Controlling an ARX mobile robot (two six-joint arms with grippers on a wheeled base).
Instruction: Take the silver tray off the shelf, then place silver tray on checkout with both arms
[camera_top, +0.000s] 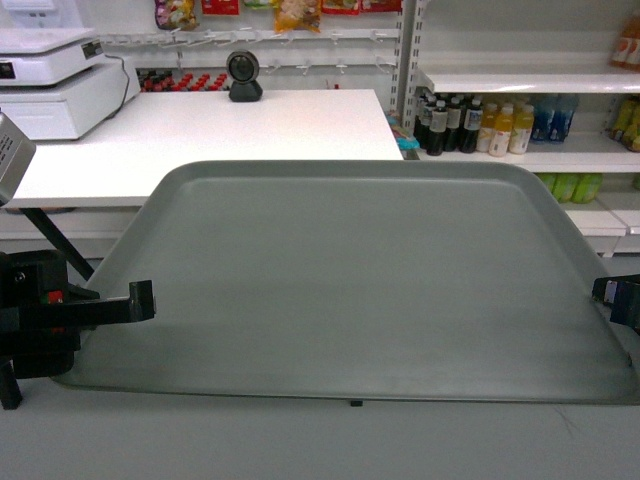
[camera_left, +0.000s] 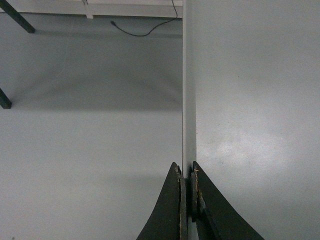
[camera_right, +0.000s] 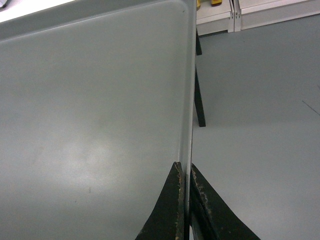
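You're holding the silver tray (camera_top: 350, 280) level in front of the checkout (camera_top: 220, 135), left gripper (camera_top: 140, 300) and right gripper (camera_top: 612, 292) each clamping a side rim.

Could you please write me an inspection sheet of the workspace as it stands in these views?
Surface: checkout, white, mostly bare.
Job's things: silver tray held in the air before the checkout, gripped at both side rims; no shelf board under it.
Clutter: black scanner at the checkout's far edge; white register at its left.
Grippers: left gripper and right gripper each shut on the tray rim.
Cables: dark cable on the floor.
Surroundings: bottles on store shelves at right.
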